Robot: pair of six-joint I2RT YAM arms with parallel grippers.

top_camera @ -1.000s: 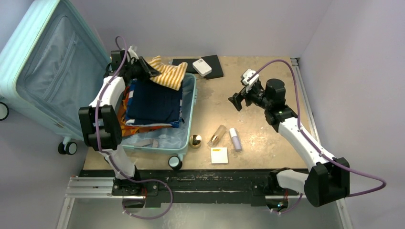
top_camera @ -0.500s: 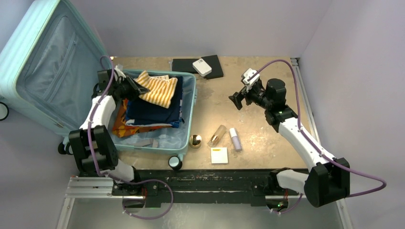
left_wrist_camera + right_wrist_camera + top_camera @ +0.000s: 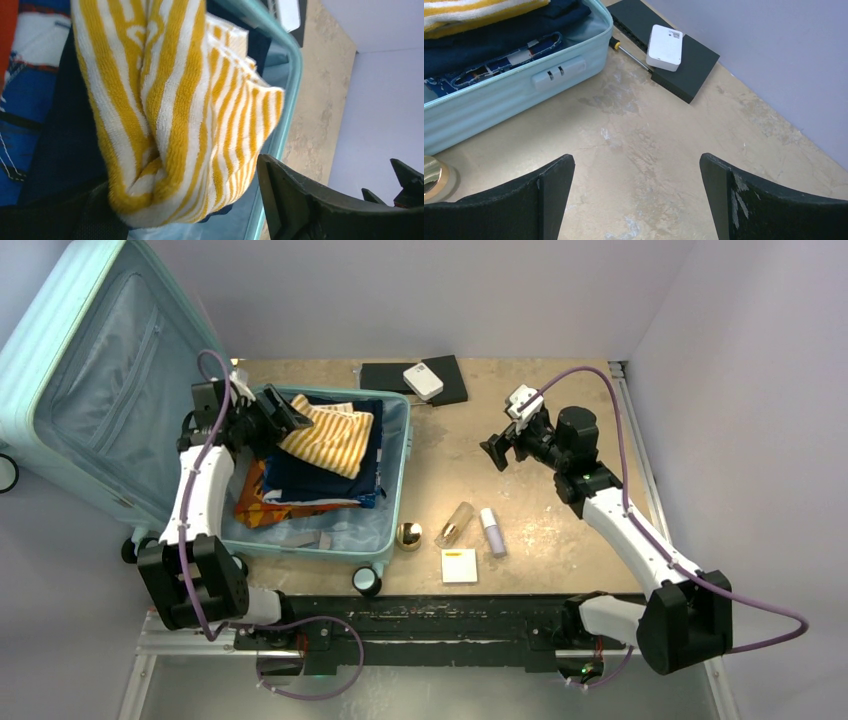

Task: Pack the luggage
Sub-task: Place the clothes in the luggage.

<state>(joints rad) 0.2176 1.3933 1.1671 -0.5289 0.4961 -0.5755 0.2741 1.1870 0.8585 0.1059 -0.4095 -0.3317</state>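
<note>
The table point(image 3: 550, 540) is seen from above; the luggage point(image 3: 110, 400) is shared by 3 views, closest at the left wrist.

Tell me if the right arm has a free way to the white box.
Probably yes: the right pincer hangs open, the white box lies uncovered on the black slab ahead, and mostly bare table lies between, a thin screwdriver beside the path.

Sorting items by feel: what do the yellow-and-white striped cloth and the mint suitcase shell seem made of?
Yellow-and-white striped cloth: likely terry cotton, matte; looped, fuzzy pile shows. Mint ribbed suitcase: probably hard moulded plastic, satin sheen, crisp ribs.
</note>
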